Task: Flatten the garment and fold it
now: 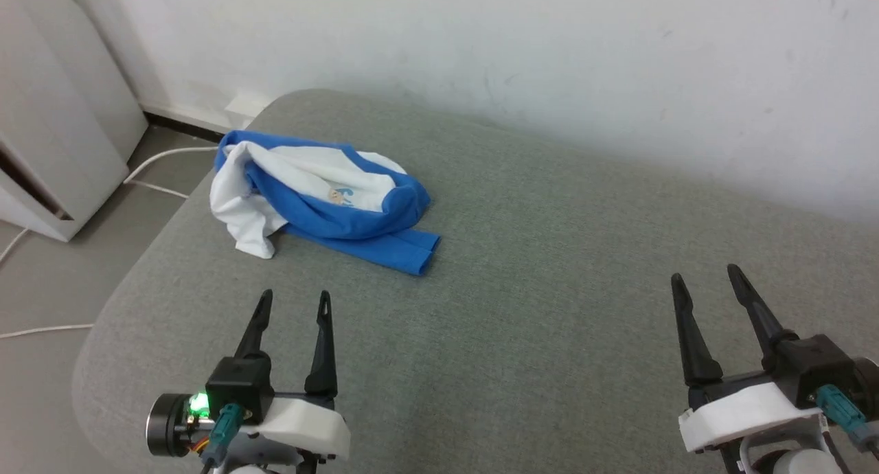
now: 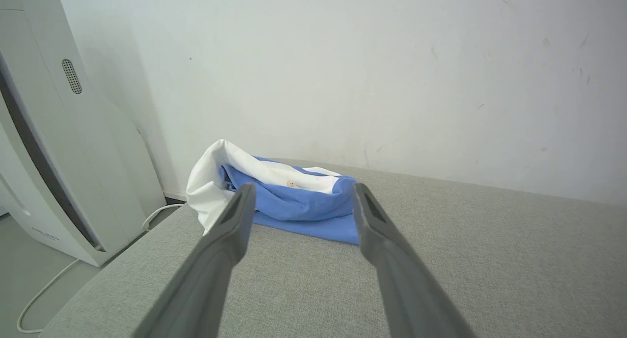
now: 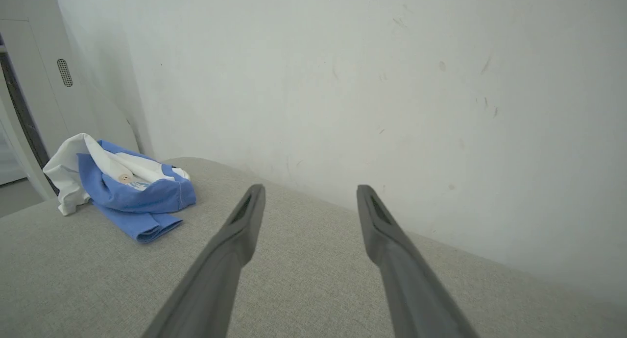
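Plain indoor room, seemingly part of a home. A wide seat cushion (image 1: 549,309) with rounded corners, upholstered in grey woven fabric, sits alongside a scuffed white wall (image 1: 515,41). A crumpled blue-and-white garment (image 1: 329,213) lies on it. Beside the cushion, on a grey floor (image 1: 48,281), stands 1 tall white appliance (image 2: 54,171) with a small vent grille. A white cable (image 1: 161,156) trails across the floor.

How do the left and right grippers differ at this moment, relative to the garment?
The left gripper points straight at the crumpled garment, close ahead; the right gripper faces grey cushion and wall, the garment well off to its left. In the head view the left gripper's fingers stand nearly upright, the right gripper's lean leftward. Both are open and hold nothing.
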You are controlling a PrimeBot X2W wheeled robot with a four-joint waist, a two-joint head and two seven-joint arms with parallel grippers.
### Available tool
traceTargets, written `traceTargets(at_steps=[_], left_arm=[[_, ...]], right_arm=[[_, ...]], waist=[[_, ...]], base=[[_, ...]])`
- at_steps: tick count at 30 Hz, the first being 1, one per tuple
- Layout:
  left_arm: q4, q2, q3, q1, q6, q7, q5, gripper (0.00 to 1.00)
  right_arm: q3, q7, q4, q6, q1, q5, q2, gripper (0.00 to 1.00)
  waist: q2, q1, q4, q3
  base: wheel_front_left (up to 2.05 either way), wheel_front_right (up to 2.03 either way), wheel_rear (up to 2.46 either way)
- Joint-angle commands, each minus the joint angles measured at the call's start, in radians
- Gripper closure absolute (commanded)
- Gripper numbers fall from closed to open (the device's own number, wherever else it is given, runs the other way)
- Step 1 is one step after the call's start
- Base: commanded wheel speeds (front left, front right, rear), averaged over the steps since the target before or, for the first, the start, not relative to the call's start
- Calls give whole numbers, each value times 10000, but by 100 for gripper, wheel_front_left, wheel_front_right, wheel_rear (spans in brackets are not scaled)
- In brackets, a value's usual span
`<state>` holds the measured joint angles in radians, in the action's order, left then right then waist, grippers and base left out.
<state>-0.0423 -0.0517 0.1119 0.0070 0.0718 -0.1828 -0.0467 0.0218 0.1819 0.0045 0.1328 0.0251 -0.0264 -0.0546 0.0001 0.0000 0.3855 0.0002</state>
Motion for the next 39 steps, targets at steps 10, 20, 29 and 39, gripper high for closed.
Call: traceTargets(at_steps=[10, 20, 29, 39], left_arm=[[-26, 12, 198, -179, 163, -295, -165, 0], [-59, 13, 367, -201, 302, -505, -245, 0], [-107, 14, 461, -247, 371, -693, -286, 0], [-129, 15, 553, -273, 413, -789, -341, 0]], right_arm=[[-98, 306, 48, -17, 107, -70, 35, 0], [-113, 515, 85, -19, 141, -74, 38, 0], [-156, 702, 148, -20, 146, -138, 42, 0], [-144, 799, 217, -21, 148, -164, 44, 0]], waist=[[-1, 0, 575, 22], [-1, 0, 1072, 83], [-1, 0, 1456, 110], [-1, 0, 1612, 158]], base=[[0, 0, 0], [0, 0, 0], [0, 0, 0], [0, 0, 0]])
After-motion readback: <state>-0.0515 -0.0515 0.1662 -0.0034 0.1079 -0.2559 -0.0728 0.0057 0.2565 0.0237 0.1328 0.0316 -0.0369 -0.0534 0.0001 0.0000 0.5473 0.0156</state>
